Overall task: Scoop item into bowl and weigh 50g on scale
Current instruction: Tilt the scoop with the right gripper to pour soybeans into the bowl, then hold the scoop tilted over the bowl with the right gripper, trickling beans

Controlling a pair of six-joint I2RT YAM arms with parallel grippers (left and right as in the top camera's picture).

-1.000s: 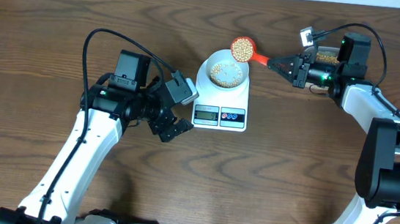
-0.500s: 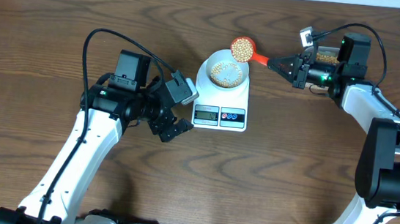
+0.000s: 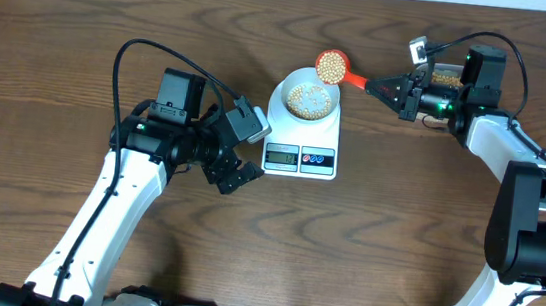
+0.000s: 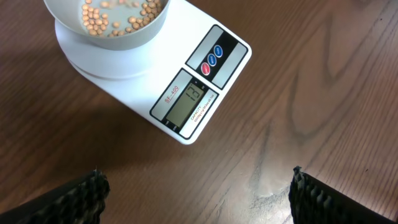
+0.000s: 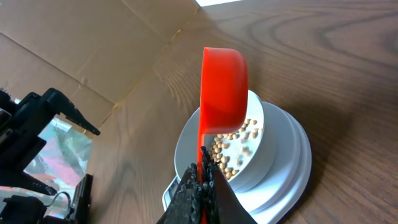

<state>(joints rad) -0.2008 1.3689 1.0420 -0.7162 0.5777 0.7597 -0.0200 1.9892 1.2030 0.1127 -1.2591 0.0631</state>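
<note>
- Right arm [image 3: 495,144] reaches inward along the table's [image 3: 65,13] far edge; right gripper [image 3: 392,87] clenched on a scoop [image 3: 353,78] of beans [image 3: 330,68] beside the bowl [image 3: 290,83].
- Left gripper [image 3: 235,175] gapes beside the scale [image 3: 301,159].

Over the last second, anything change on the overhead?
More soybeans have gathered in the bowl. The right gripper stays shut on the red scoop of soybeans, held by the rim of the bowl on the scale. The left gripper stays open and empty.
</note>
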